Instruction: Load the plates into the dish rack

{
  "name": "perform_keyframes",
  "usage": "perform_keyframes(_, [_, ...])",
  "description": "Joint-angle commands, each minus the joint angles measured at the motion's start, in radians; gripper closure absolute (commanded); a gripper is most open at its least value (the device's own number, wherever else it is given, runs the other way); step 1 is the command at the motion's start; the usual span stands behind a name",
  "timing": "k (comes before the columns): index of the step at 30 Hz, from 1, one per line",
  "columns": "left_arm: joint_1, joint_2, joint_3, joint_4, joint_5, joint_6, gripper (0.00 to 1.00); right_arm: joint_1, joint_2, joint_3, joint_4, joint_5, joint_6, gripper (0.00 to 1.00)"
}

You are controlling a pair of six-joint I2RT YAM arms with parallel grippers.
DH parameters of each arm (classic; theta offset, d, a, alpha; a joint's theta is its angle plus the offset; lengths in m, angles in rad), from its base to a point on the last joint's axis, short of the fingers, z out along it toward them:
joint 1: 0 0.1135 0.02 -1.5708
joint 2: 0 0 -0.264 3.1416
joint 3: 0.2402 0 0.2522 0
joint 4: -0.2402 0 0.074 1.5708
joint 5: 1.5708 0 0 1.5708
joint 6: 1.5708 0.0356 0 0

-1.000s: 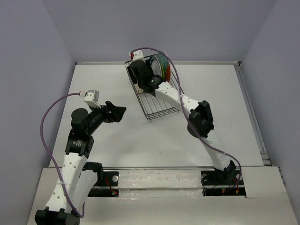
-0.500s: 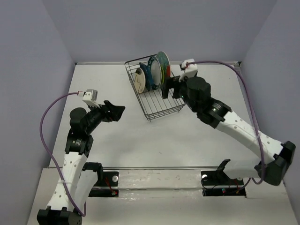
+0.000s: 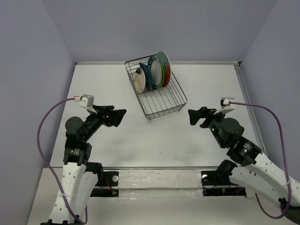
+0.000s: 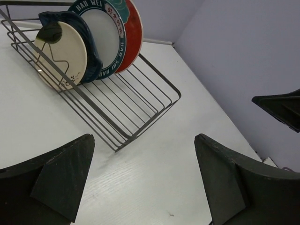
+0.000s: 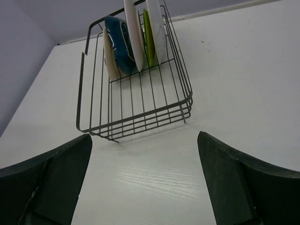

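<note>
The black wire dish rack (image 3: 165,104) stands at the back middle of the table, and several plates stand upright at its far end. From left they are cream (image 3: 138,80), dark blue (image 3: 148,75), white with a lettered rim (image 3: 155,70), lime green (image 3: 161,75) and red-and-teal (image 3: 165,65). The left wrist view shows the rack (image 4: 140,101) with the cream (image 4: 63,54), blue (image 4: 91,47), white (image 4: 105,35) and red (image 4: 134,33) plates. The right wrist view shows the rack (image 5: 140,117), with the lime green plate (image 5: 149,40). My left gripper (image 3: 117,116) (image 4: 144,154) and right gripper (image 3: 194,116) (image 5: 144,150) are open and empty, apart from the rack.
The near half of the rack holds nothing. White table (image 3: 140,140) lies between the grippers. A raised rim (image 3: 251,108) runs along the table's right side and grey walls close in the back and sides.
My right arm has pulled away from the rack's right side and swung back to the near right. My left gripper has shifted slightly nearer. The plates have stayed in the rack.
</note>
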Motion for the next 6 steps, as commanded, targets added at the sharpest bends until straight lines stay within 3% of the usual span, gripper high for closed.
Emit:
perform_keyframes(1, [-0.003, -0.027, -0.015, 0.071, 0.062, -0.06, 0.01, -0.001, -0.002, 0.007, 0.013, 0.049, 0.048, 0.0])
perform_keyframes(6, [-0.003, -0.024, -0.026, 0.126, 0.082, -0.106, 0.01, -0.001, -0.005, 0.08, 0.01, 0.053, -0.004, 0.0])
